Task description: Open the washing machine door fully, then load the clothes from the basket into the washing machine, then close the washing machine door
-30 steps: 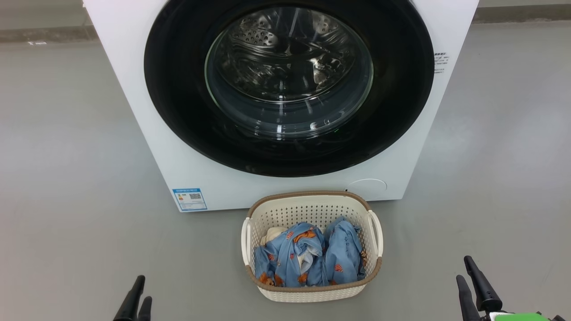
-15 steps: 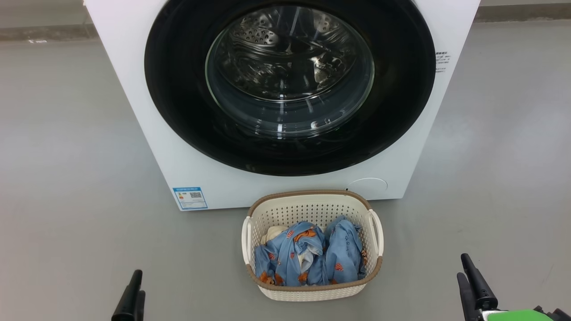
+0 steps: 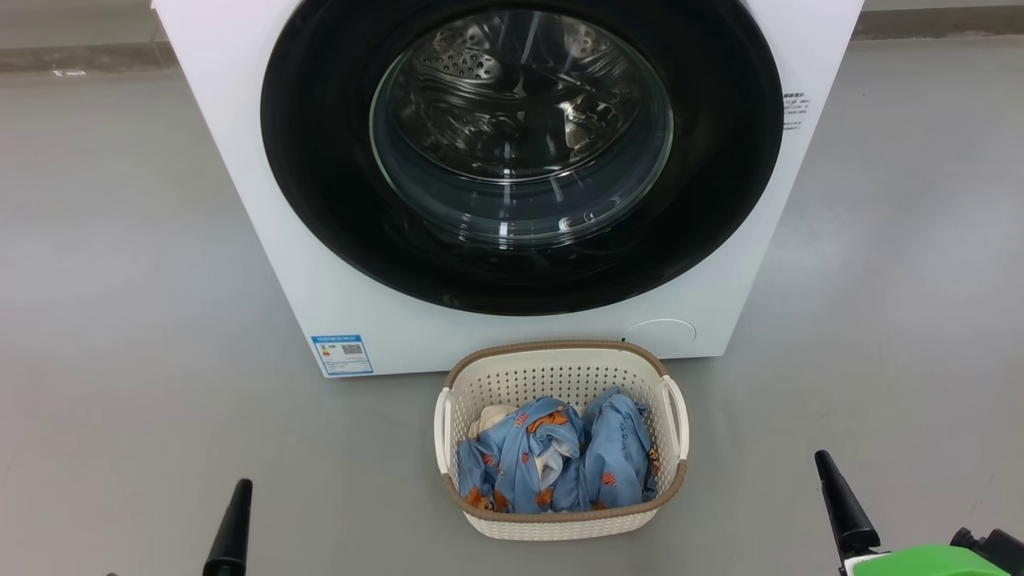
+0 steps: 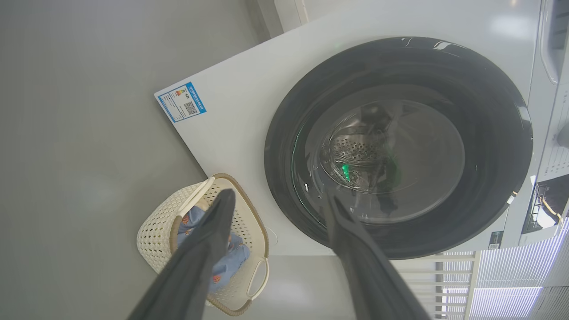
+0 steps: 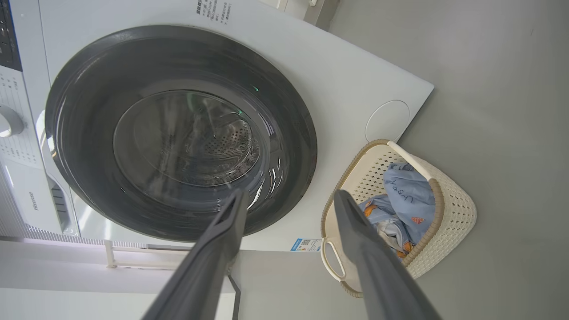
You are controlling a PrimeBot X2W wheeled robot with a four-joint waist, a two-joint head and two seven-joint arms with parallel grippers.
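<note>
The white washing machine [image 3: 264,232] stands ahead with its door [image 3: 320,168] shut flush, black rim around a clear glass window showing the steel drum. Right before it on the floor sits the cream basket [image 3: 560,350], holding the blue bear-print clothes [image 3: 552,464] and a bit of white cloth. My left gripper [image 3: 240,490] hangs low to the basket's left and my right gripper [image 3: 824,460] low to its right, both well short of the door. The wrist views show the left gripper [image 4: 279,196] and the right gripper [image 5: 292,195] open with nothing between the fingers.
Bare grey floor [image 3: 120,320] spreads on both sides of the machine and basket. A blue label [image 3: 342,354] and a round white flap [image 3: 660,332] mark the machine's lower front. Its control panel with a knob [image 5: 6,120] lies above the door.
Both grippers have rolled at the wrist, so each pair of fingers now lines up as one in the head view, and they sit about as high as before. Door, basket and clothes are unmoved.
</note>
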